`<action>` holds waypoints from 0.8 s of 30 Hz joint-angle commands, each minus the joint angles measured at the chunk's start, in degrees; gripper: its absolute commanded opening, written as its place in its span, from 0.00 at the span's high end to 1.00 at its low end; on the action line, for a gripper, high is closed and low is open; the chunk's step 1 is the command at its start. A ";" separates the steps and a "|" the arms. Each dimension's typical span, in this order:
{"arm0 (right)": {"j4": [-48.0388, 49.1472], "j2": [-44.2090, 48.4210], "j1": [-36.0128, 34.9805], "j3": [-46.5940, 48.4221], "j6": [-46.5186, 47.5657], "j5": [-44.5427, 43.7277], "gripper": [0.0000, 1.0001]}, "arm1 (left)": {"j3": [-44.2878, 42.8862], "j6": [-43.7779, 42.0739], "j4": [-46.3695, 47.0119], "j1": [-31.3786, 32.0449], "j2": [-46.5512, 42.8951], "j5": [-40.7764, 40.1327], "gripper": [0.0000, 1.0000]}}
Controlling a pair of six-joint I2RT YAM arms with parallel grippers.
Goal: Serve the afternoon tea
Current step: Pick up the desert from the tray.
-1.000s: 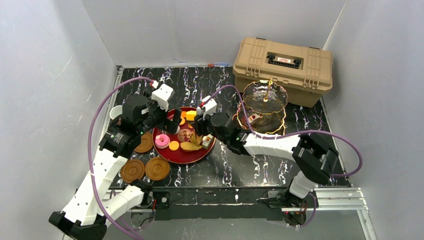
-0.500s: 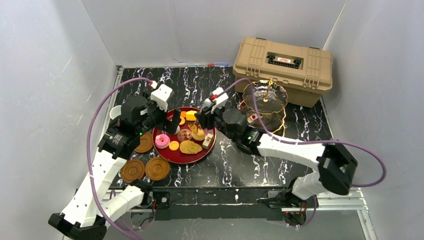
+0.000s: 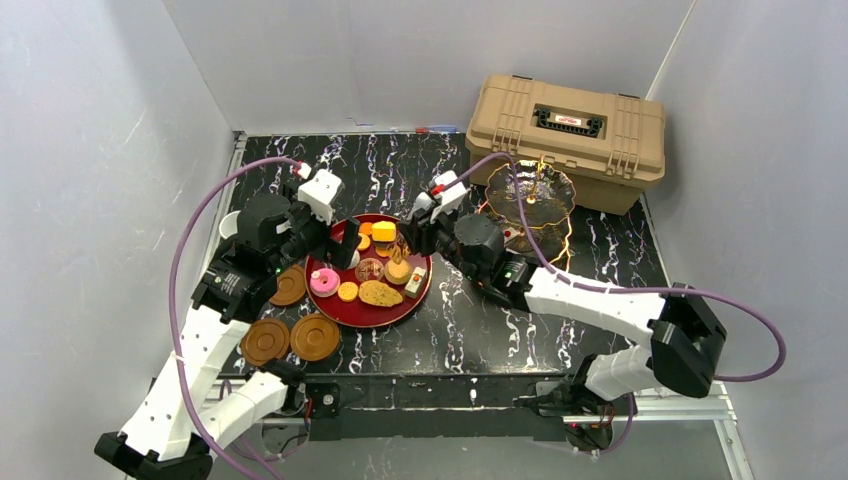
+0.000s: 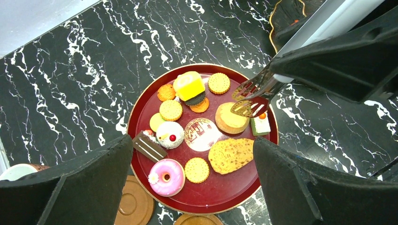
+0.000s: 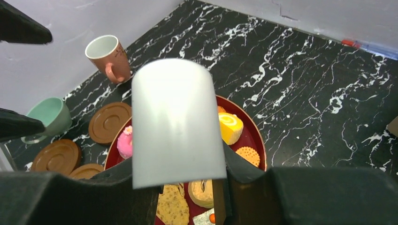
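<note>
tea service barely started, nearly everything sits on the red tray

well left of the red tray [image 4: 230,185], the pinkish cup [image 5: 110,56] and the teal cup [image 5: 49,117] stand apart from each other. three brown saucers [image 3: 315,335] lie bare, just beside the tray's left and near edges, and neither cup is on any of them. my left gripper [image 4: 192,143] hangs over the tray's left half with its jaws spread wide and nothing between them. on the tray i count about a dozen pastries [image 4: 190,86]: biscuits, a pink doughnut, a yellow roll slice, a chocolate slice. none of them is lifted.

over the tray's right side my right gripper [image 3: 417,238] is clamped on the metal tongs [image 4: 251,96]. their tips are at the round tan cake [image 4: 230,119], touching it or just above it, i cannot tell which. right of the tray, the three-tier stand [image 3: 550,190] looks almost bare. one small pale piece seems to sit on a lower tier, half hidden by my arm. the tan case [image 3: 565,130] sits further right of the tray, behind the stand.

my read: one piece served at most, with the remaining cakes and both cups left to do.
</note>
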State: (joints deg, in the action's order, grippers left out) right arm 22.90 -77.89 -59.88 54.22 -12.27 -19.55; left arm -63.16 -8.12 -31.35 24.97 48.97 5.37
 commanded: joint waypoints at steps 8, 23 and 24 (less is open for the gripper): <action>5.93 -7.59 0.20 0.50 -0.68 0.69 0.45 | -1.42 0.22 0.24 -0.19 -0.98 0.90 0.02; 8.77 -13.22 0.20 0.99 2.63 -0.38 0.43 | -1.30 0.30 0.11 -0.21 -1.11 1.31 0.02; 8.55 -13.22 0.20 0.95 2.93 -0.67 0.42 | -1.34 0.19 0.07 -0.19 -1.15 1.31 0.02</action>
State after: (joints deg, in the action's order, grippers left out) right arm 27.33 -90.59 -59.83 54.19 -11.31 -18.98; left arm -63.16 -7.86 -31.35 24.97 48.75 5.63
